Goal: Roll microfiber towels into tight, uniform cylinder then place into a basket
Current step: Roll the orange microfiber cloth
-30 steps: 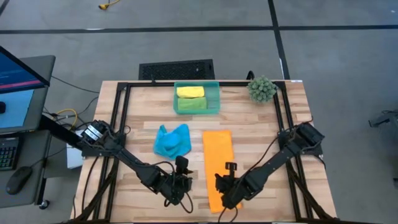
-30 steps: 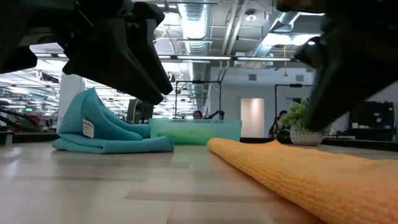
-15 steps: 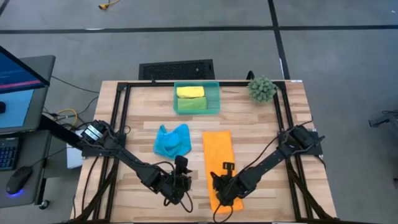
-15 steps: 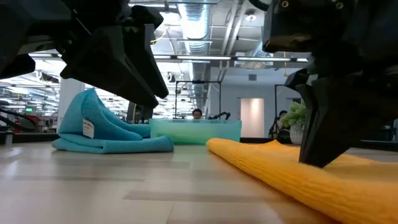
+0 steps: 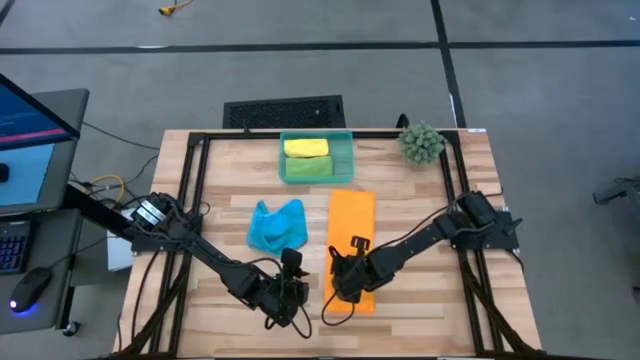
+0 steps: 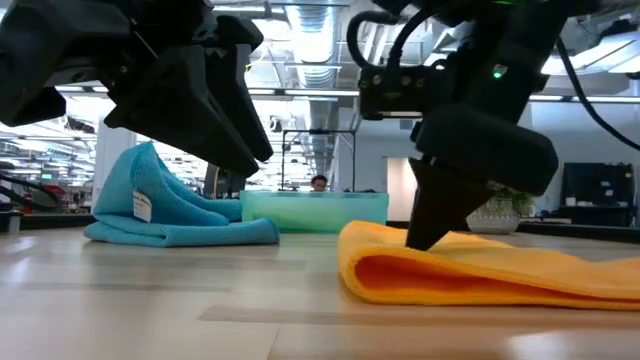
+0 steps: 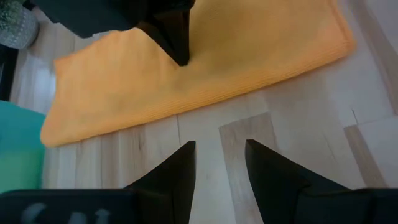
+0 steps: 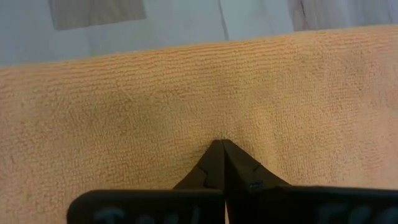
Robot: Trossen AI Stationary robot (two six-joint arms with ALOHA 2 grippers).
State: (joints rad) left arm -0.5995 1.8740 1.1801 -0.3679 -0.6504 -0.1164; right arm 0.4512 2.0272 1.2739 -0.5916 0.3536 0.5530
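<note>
The orange towel (image 5: 351, 240) lies flat in a long strip on the table, running near to far; its left edge is a rounded fold. My right gripper (image 5: 340, 283) is shut with its tips on the towel near that end. My left gripper (image 5: 292, 288) is open and empty just left of the towel, over bare wood (image 7: 217, 163). The blue towel (image 5: 277, 227) lies crumpled on the table. The teal basket (image 5: 347, 158) at the far middle holds the rolled yellow towel (image 5: 306, 147) and the rolled green towel (image 5: 306, 167). My right gripper presses its shut fingertips (image 8: 221, 146) down on the orange towel's upper face (image 8: 186, 118), a little behind the near end. The fingers slant down from above (image 6: 430, 225). No cloth shows between the tips. The towel lies on the table, bulging in a fold along its left edge.
A spiky green plant ball (image 5: 421, 143) stands at the far right corner. Black frame rails (image 5: 455, 200) run along the table's sides. Bare wood shows right of the orange towel and along the near edge.
My right gripper has gone toward the table's left and far edges, staying shut. The orange towel has slid toward the far edge with it. The towel's near end still lies flat.
</note>
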